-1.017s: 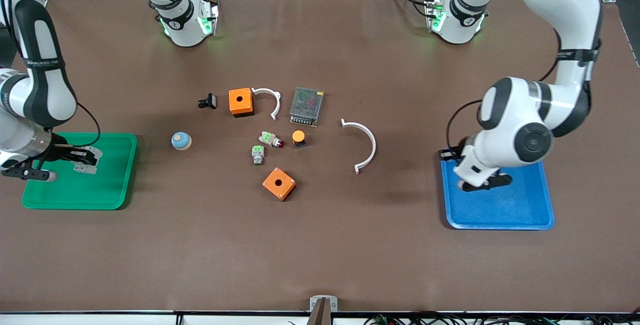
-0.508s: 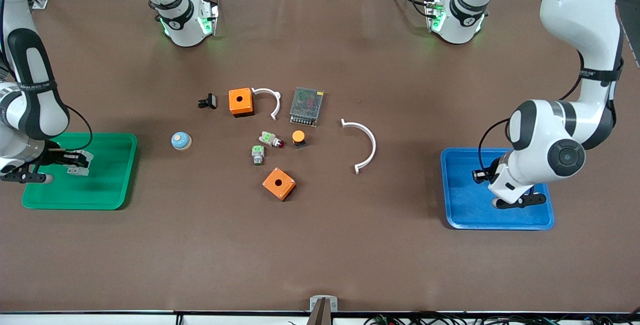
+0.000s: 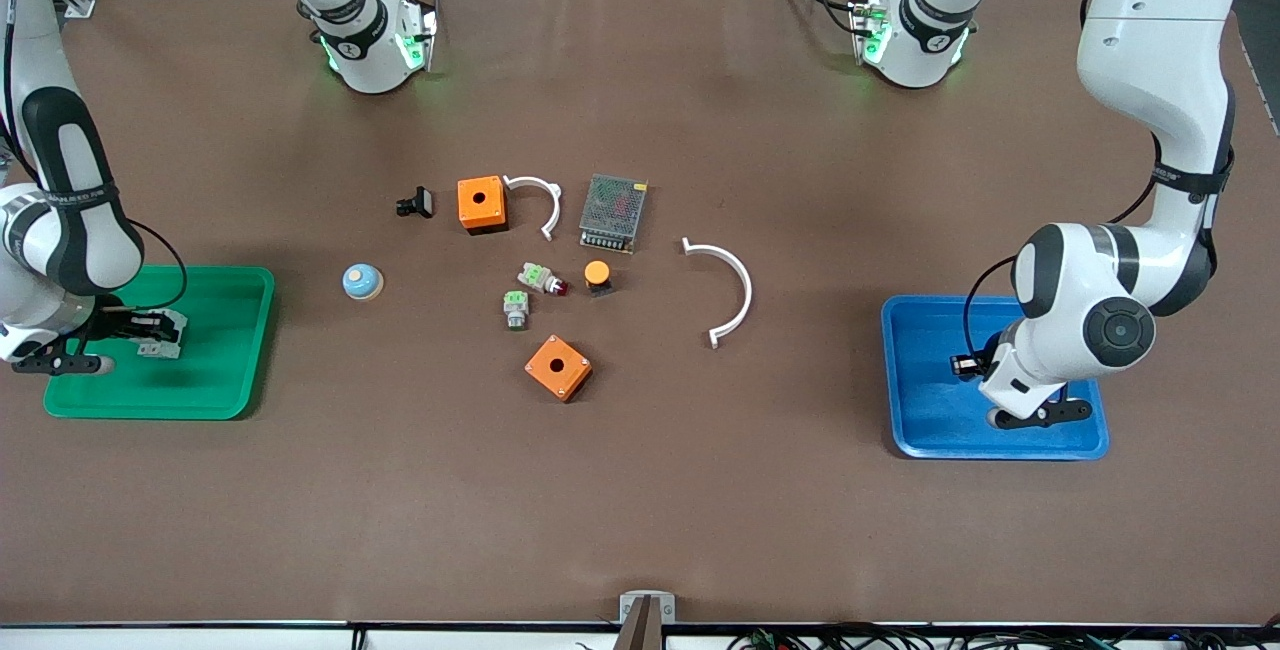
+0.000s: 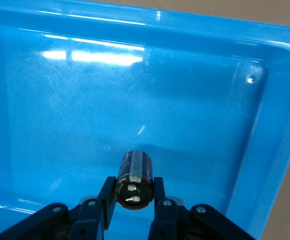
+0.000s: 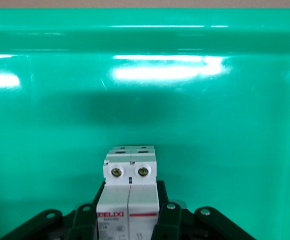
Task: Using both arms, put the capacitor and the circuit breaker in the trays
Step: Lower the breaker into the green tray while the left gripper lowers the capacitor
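A brown mat (image 3: 640,490) covers the table, with both arm bases along its upper edge in the front view.

At the right arm's end lies a green tray (image 3: 215,370). The right gripper (image 3: 150,330) is low over this tray, its fingers (image 5: 167,220) clamped on the circuit breaker (image 3: 160,335). In the right wrist view the breaker (image 5: 130,192) shows as a white block with two screw terminals, just above the tray floor (image 5: 224,130); whether it touches the floor cannot be told.

Toward the middle of the mat are loose parts. A blue dome (image 3: 361,281) lies nearest the green tray. A black clip (image 3: 415,202) sits beside an orange box (image 3: 481,203), which a small white arc (image 3: 540,200) adjoins. A grey mesh unit (image 3: 613,212) lies next. Nearer the camera are two green-topped switches (image 3: 540,278) (image 3: 515,309), an orange-capped button (image 3: 597,275) and a second orange box (image 3: 558,367). A large white arc (image 3: 728,290) lies between these parts and the blue tray.

At the left arm's end lies a blue tray (image 3: 920,410). The left gripper (image 3: 1000,395) is low over it, mostly hidden by the wrist in the front view. In the left wrist view its fingers (image 4: 158,192) grip the capacitor (image 4: 134,179), a black cylinder held above the tray floor (image 4: 85,110).
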You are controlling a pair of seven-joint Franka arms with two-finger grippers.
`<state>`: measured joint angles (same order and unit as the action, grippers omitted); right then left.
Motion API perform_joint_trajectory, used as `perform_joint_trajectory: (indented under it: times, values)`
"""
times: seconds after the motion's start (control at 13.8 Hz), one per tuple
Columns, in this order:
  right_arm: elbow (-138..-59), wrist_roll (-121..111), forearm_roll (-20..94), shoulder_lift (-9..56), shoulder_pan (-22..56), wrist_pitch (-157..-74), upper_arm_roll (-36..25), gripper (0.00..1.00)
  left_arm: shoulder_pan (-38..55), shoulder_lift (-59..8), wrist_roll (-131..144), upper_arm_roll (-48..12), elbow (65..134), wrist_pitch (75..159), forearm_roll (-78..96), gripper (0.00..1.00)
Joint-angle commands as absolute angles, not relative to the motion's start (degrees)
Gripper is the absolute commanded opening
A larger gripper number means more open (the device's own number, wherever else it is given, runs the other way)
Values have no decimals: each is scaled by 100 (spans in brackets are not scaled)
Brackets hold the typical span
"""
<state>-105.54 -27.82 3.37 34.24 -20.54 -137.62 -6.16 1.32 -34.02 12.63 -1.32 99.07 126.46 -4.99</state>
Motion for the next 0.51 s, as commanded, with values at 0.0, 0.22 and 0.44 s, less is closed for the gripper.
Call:
perform_joint_trajectory:
  times: [0.0, 0.22, 0.44]
  values:
    - [-10345, -2944, 378, 3498, -2188, -13711, -510, 99, -17, -3393, 994, -193, 9905, 12744, -606, 13]
    - [-10135, -3076, 378, 3498, -2171, -13650, -510, 100, -114, -3436, 967, -202, 9879, 12805, -589, 13]
    - [-9714, -3059, 352, 3428, -2066, -13055, -510, 100, -88, -3445, 958, -220, 9853, 12841, -353, 13]
